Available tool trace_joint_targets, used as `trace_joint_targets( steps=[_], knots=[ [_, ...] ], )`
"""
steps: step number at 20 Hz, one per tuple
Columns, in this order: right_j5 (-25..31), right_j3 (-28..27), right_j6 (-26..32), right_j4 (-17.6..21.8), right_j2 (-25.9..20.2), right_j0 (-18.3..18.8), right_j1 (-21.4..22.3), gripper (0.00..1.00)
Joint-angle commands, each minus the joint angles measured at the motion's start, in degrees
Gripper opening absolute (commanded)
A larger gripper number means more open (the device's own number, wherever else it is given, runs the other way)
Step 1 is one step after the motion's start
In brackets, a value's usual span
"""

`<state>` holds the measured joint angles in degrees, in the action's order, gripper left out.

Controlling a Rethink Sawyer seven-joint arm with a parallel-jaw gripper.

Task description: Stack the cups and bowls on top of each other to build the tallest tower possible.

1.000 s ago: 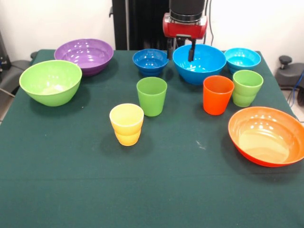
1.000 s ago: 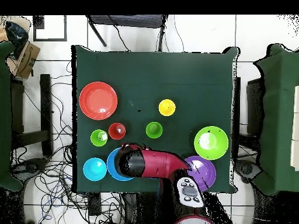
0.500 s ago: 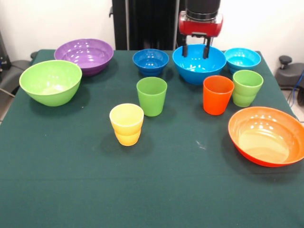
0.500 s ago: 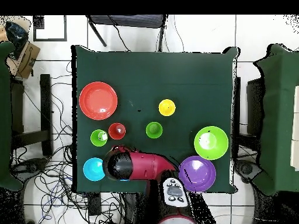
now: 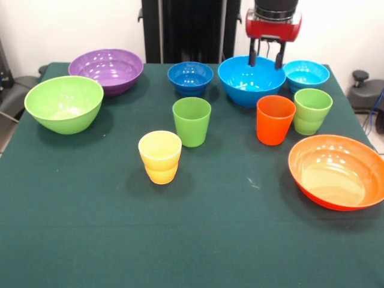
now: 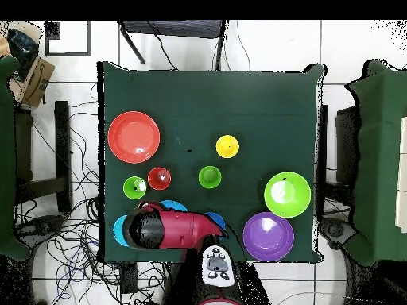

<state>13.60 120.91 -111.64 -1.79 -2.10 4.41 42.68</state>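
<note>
A: Ten loose pieces are sitting on the green table [image 5: 198, 240], and we are listing them one by one. Bowls first: we are seeing the purple bowl [image 5: 107, 70] at the back left, with the lime green bowl [image 5: 63, 103] just in front of it.

B: We are adding the dark blue bowl [image 5: 190, 77] in the back row, the large blue bowl [image 5: 248, 84] beside it, then the turquoise bowl [image 5: 306, 75]. The orange bowl [image 5: 336, 171] is lying apart at the front right.

A: Cups: the green cup [image 5: 192, 121] is standing upright mid-table, and the yellow cup [image 5: 160, 156] is standing near it, closer to the front. The orange cup [image 5: 275, 119] and the light green cup [image 5: 312, 111] are standing side by side, just in front of the blue and turquoise bowls.

B: We are noting that nothing is stacked; every piece is resting on the cloth by itself.

A: Gripper [image 5: 266, 59]: it is hanging over the right part of the large blue bowl, its two fingers [image 5: 253, 54] are spread apart, and we are seeing nothing between them.

B: From overhead, the red arm [image 6: 171, 229] is covering most of the blue bowl and part of the turquoise one.
</note>
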Motion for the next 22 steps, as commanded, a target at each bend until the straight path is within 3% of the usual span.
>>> trace_joint_targets(
  steps=[1,4,12,22],
  knots=[
    [-1.72,2.26,-11.40,-3.05,-2.42,-1.93,-1.17,1.00],
    [-3.56,0.85,-13.03,-2.69,-0.01,-4.25,-3.46,1.00],
    [-10.22,0.27,-16.01,-2.15,1.36,-5.17,-8.95,1.00],
    [-11.03,0.22,-17.75,-3.05,1.58,-6.40,-9.83,1.00]
  ],
)
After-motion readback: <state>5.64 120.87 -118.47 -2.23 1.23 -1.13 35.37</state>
